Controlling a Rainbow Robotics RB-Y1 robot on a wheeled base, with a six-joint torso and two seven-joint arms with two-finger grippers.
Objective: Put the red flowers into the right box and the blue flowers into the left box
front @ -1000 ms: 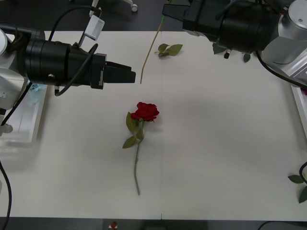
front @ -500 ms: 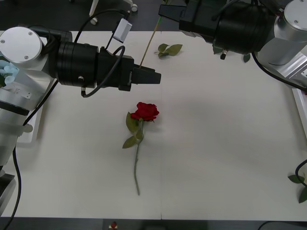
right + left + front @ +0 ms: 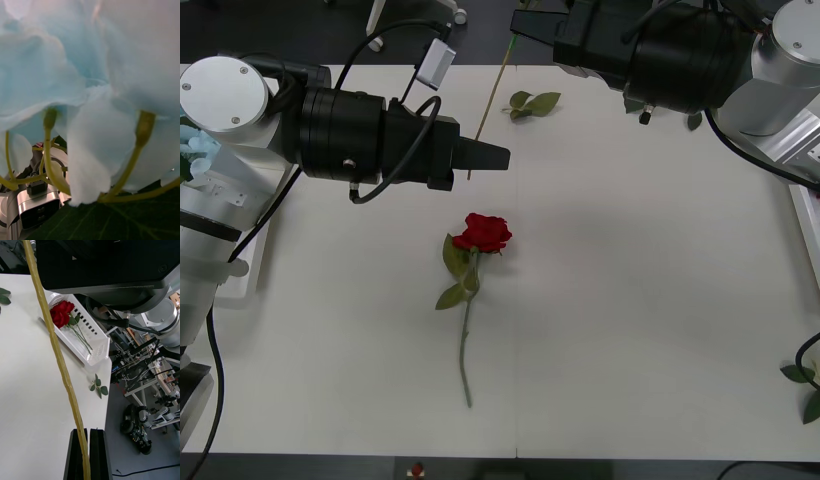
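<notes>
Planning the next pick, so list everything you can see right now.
red rose: one, red, lying mid-table
red roses: count unclear, red, in the right box
blue flower: one, pale blue, at the right gripper, its stem hanging down
left box: one, white, table's left edge
leaf sprigs: three, green, far edge, right edge
table: white
left gripper: black, shut, beside the stem
right gripper: black, above the far edge
</notes>
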